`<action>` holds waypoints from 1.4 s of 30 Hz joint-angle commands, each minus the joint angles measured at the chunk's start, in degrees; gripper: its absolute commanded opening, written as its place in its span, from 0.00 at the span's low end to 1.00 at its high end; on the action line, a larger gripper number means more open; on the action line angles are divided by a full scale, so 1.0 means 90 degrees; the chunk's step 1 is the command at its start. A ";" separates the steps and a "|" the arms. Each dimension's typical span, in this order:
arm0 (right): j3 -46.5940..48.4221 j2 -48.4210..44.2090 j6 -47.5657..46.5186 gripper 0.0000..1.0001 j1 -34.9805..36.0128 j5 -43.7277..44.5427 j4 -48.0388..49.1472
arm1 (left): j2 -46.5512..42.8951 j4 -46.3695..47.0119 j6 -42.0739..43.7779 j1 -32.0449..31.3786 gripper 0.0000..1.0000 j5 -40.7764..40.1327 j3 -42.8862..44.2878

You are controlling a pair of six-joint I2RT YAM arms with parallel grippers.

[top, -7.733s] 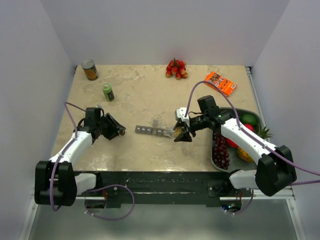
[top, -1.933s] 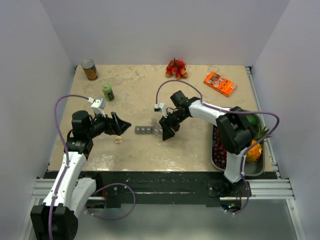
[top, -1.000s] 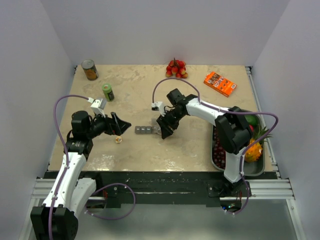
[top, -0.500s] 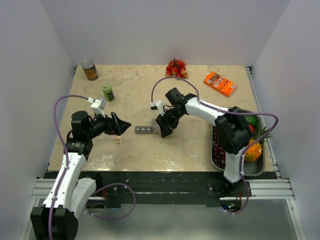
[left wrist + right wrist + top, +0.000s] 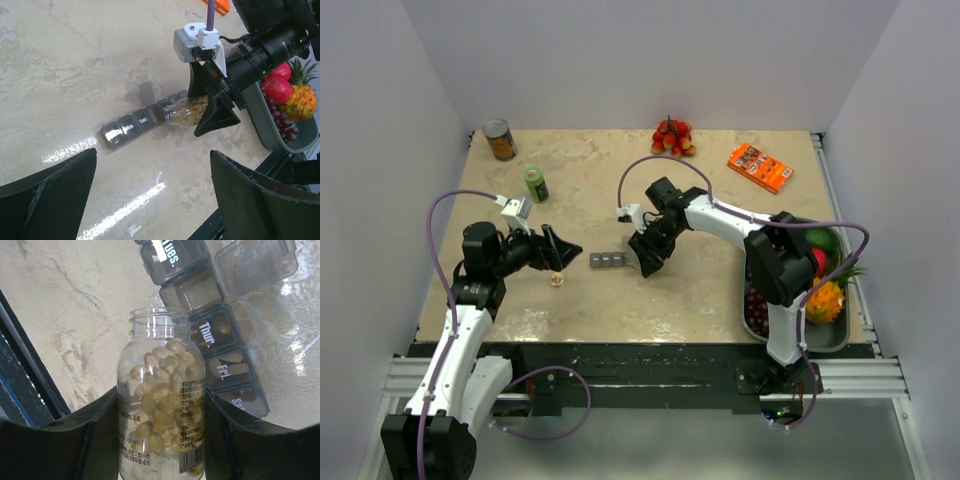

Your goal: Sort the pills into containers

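The grey pill organiser strip (image 5: 608, 260) lies mid-table; its day-labelled compartments (image 5: 220, 335) show in the right wrist view, one with its lid (image 5: 255, 262) flipped open. My right gripper (image 5: 649, 256) is shut on a clear uncapped bottle (image 5: 161, 405) of yellow pills, tilted with its mouth down beside the open compartment (image 5: 192, 290). Pills lie in the Thur and Fri compartments. From the left wrist view the bottle (image 5: 187, 111) lies over the strip's (image 5: 131, 128) right part. My left gripper (image 5: 561, 254) hangs open left of the strip, its jaws (image 5: 153, 160) wide apart with nothing between them.
A small cap (image 5: 556, 280) lies on the table under my left gripper. A green bottle (image 5: 536, 183) and a tin can (image 5: 499, 139) stand at the back left. Red fruit (image 5: 672, 137) and an orange packet (image 5: 760, 166) lie at the back. A fruit tray (image 5: 828, 343) sits at the right edge.
My right gripper has slid slightly left along the strip with the bottle. My left arm has risen and opened its gripper.
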 commanded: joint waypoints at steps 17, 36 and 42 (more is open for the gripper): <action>0.0421 0.0036 0.0170 0.00 0.0125 0.0386 -0.0143 | -0.0092 0.0279 0.0075 0.0010 0.99 0.0148 0.0030; 0.0528 0.0105 0.0258 0.00 0.0174 0.0494 -0.0192 | -0.0122 0.0279 0.0075 0.0010 0.99 0.0157 0.0029; 0.0636 0.0114 0.0327 0.00 0.0194 0.0679 -0.0299 | -0.0112 0.0289 0.0075 0.0010 0.99 0.0148 0.0030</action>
